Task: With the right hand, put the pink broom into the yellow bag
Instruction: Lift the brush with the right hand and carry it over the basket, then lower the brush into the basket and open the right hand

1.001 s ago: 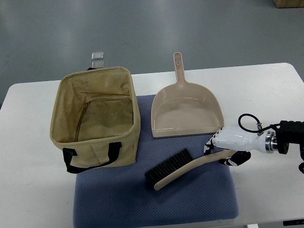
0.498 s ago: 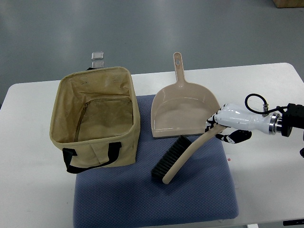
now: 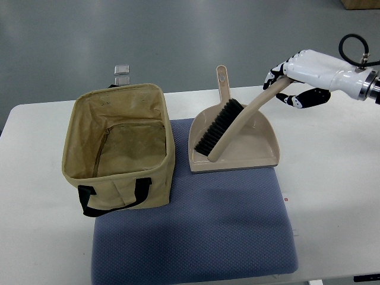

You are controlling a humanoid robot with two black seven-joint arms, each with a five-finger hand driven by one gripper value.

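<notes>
over white table [image 3: 332,178], right hand [image 3: 300,74] grips pink broom [image 3: 234,122], seemingly lifted above dustpan [image 3: 261,151], beside yellow bag [image 3: 119,184].

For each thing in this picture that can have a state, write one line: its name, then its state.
Broom: held by its handle, bristle end over the dustpan.
Right hand: shut on the broom handle.
Yellow bag: upright, open, nothing inside.
Dustpan: flat, partly on the blue mat.

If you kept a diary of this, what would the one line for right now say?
right hand: gripping broom handle | broom: lifted, over dustpan | yellow bag: open, empty | left arm: unseen
</notes>
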